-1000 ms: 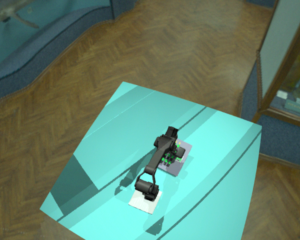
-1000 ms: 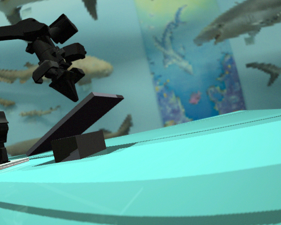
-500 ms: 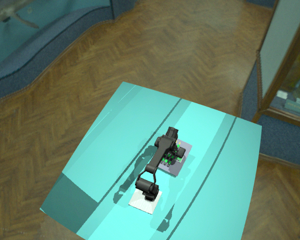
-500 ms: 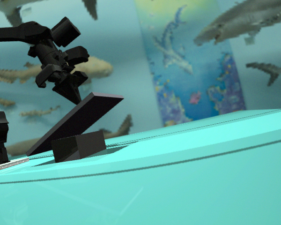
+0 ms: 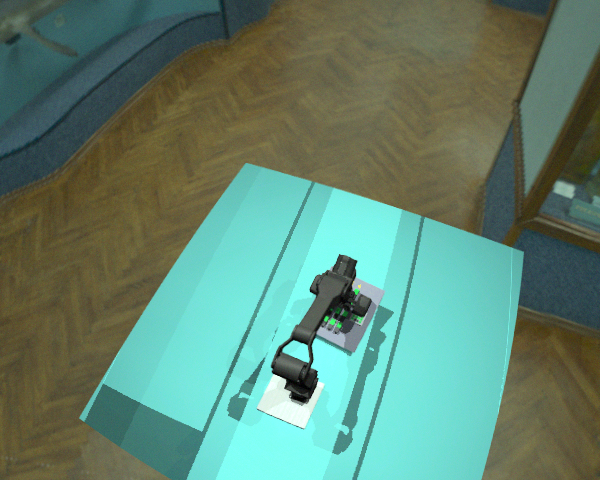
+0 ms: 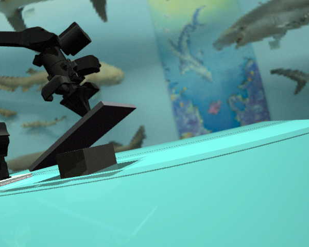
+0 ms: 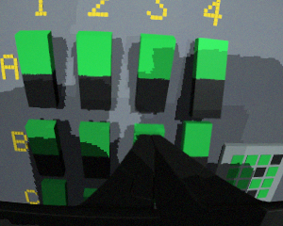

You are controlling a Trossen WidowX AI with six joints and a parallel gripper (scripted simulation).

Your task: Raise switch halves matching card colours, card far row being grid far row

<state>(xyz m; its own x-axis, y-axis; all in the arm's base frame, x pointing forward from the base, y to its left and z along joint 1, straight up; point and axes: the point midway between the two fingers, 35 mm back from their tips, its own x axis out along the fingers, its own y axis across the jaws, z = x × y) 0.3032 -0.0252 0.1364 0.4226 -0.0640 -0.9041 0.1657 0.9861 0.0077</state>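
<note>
On switch B3 [image 7: 149,131], prob.: closed gripper [image 7: 156,145]

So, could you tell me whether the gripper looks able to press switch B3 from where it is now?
Probably yes: the shut gripper points at B3 from just above, with nothing between them.

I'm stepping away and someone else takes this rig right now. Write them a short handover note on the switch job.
Claw: shut, holding nothing, tip low over the tilted switch panel, pointing at the green end of switch B3.
Things: the grid is marked with columns 1 to 4 and rows A, B, C; the pattern card sits on the panel right of row B.
Done: cannot tell which switches already match; the claw hides the lower rows and the card's squares are small.
Left: check each switch against the card, flip only the differing ones, then lift the claw clear and hold still.
</note>
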